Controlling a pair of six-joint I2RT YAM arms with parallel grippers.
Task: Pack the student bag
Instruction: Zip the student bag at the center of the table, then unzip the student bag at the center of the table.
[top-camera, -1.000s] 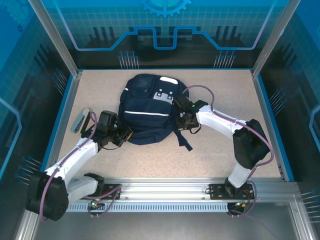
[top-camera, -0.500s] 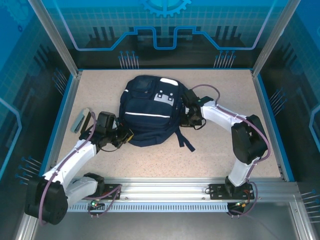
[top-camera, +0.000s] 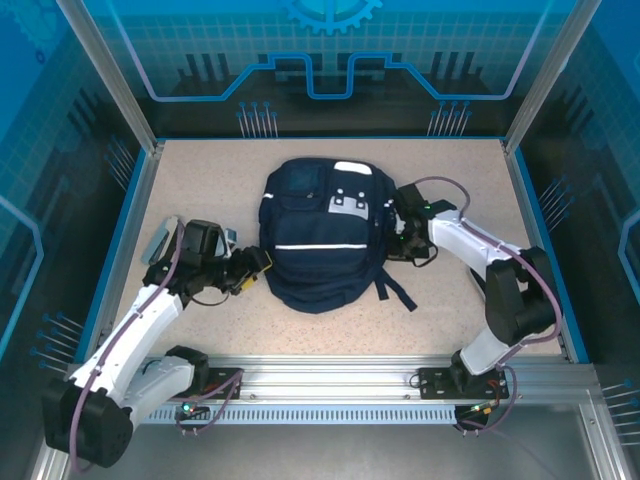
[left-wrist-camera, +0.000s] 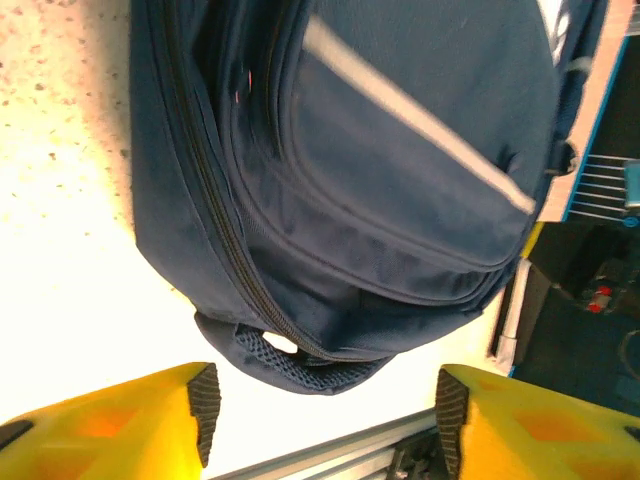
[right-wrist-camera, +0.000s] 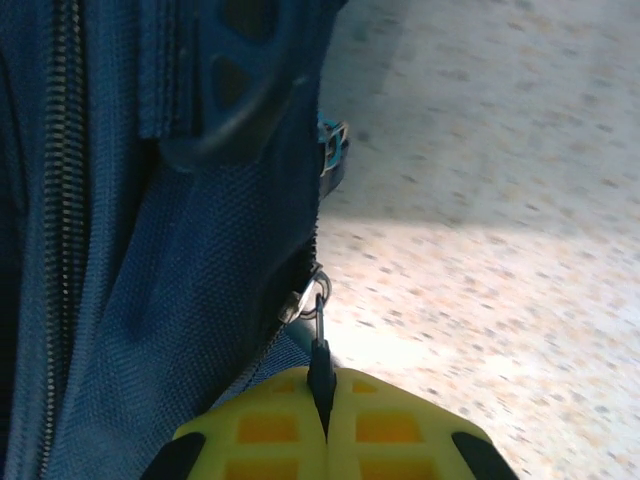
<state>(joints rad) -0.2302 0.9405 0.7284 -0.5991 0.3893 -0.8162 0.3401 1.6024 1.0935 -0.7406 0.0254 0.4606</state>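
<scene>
**Right arm pinches the zipper; left waits open**

The student bag (top-camera: 325, 240) lies flat in the middle of the counter (top-camera: 300, 330). Its long axis runs near to far, with the white patches toward the far wall. The right end effector (top-camera: 396, 240) sits against the bag's right flank, closed on the zipper pull (right-wrist-camera: 320, 365). The zip track runs along that flank, so any pull should probably follow it. The left end effector (top-camera: 256, 268) is spread wide and empty, just beside the bag's near-left corner.
</scene>
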